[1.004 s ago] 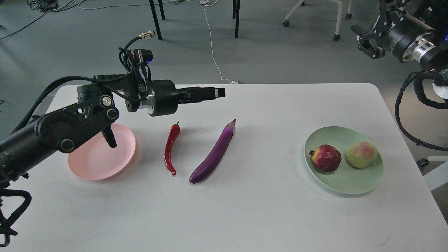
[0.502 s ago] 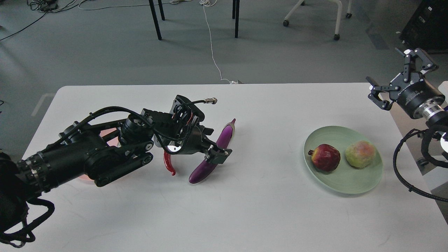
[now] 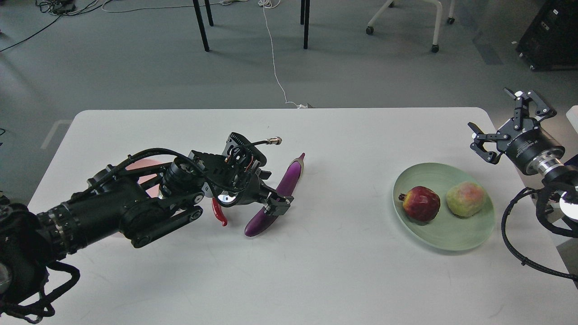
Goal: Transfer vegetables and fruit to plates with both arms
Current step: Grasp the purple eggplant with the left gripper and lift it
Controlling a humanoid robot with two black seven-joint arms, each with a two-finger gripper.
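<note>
My left gripper [image 3: 279, 205] sits down on one eggplant [image 3: 280, 195] — grip unclear; one chili [image 3: 219, 215] beside. Right gripper [image 3: 510, 122] spread; two fruits — pomegranate [image 3: 421, 203], yellow-green fruit [image 3: 465, 199] — on the green plate [image 3: 451, 237].

My left arm [image 3: 117, 212] is matte black with ribbed joints, looped black cables and a silver-tipped connector. My right arm [image 3: 542, 167] is black too, with a silver wrist ring, corrugated cable loop and claw-like end effector [image 3: 508, 124].

Pomegranate [image 3: 421, 203] left of fruit [image 3: 465, 199], on plate [image 3: 456, 238]
</note>
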